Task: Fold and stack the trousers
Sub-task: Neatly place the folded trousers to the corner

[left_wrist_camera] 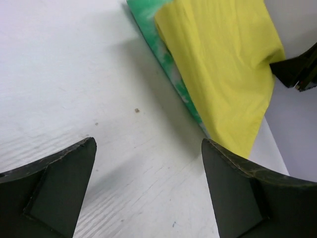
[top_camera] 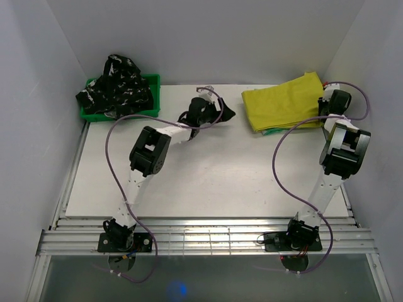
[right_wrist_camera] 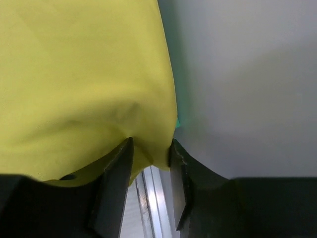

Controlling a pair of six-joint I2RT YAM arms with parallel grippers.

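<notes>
The mustard-yellow trousers [top_camera: 283, 100] lie folded at the far right of the desk [top_camera: 208, 182]. They rest on the green-and-white pair [left_wrist_camera: 171, 69], of which only an edge shows. The right jaws are opening at the right edge of the yellow cloth. The left jaws stand wide apart and empty above the far middle of the desk. The black patterned pair [top_camera: 116, 85] is heaped in the green bin [top_camera: 155, 94] at far left.

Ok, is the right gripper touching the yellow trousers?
Touching. The right wrist view shows the right gripper partly open at an edge fold of the yellow trousers, with cloth in between.
</notes>
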